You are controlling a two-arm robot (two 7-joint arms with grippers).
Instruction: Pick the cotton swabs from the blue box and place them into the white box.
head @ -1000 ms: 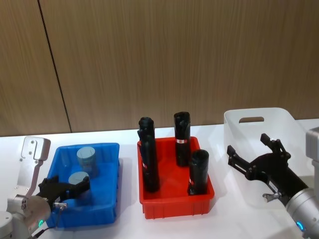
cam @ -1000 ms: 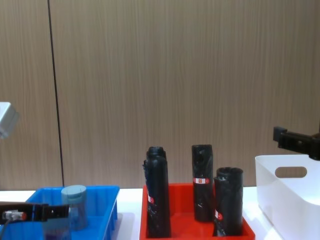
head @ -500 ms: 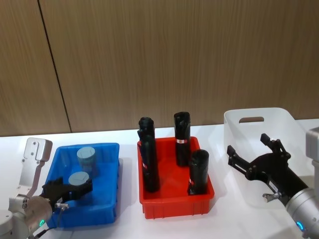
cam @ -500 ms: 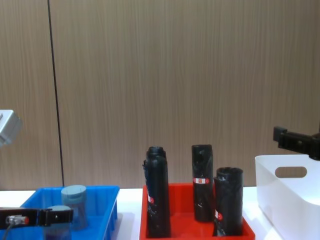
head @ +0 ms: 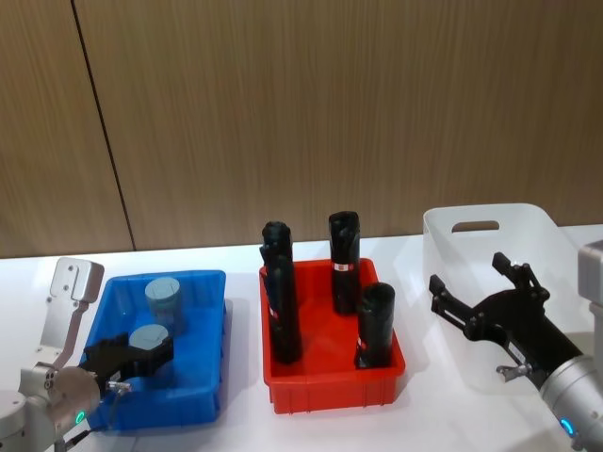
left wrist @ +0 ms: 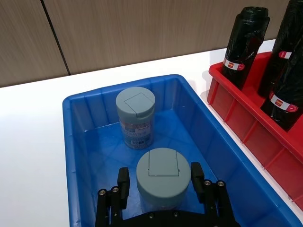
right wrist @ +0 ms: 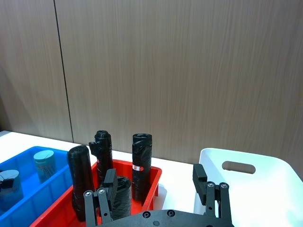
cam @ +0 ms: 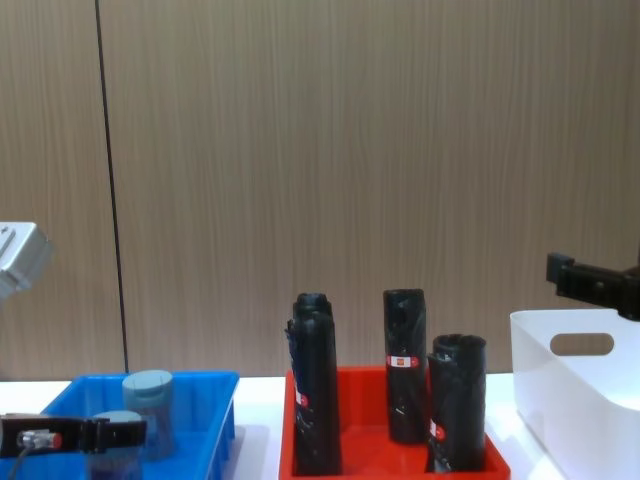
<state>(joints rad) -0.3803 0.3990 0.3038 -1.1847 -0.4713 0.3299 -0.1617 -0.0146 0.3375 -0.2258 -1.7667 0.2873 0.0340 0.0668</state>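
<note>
Two cotton swabs jars with grey-blue lids stand in the blue box (head: 205, 375). The near jar (head: 149, 337) (left wrist: 163, 178) sits between the fingers (left wrist: 122, 183) of my left gripper (head: 141, 358), which is open and straddles it low inside the box. The far jar (head: 163, 298) (left wrist: 136, 116) stands free behind it. At the right stands the white box (head: 532, 224) (cam: 575, 405). My right gripper (head: 468, 273) (right wrist: 155, 182) hovers open by its front left side, holding nothing.
A red bin (head: 330, 391) with several tall black rolls (head: 283, 301) stands between the blue box and the white box. A wooden wall runs behind the white table.
My left gripper has sunk a little into the blue box and its fingers have drawn in around the near jar. The right arm has not moved.
</note>
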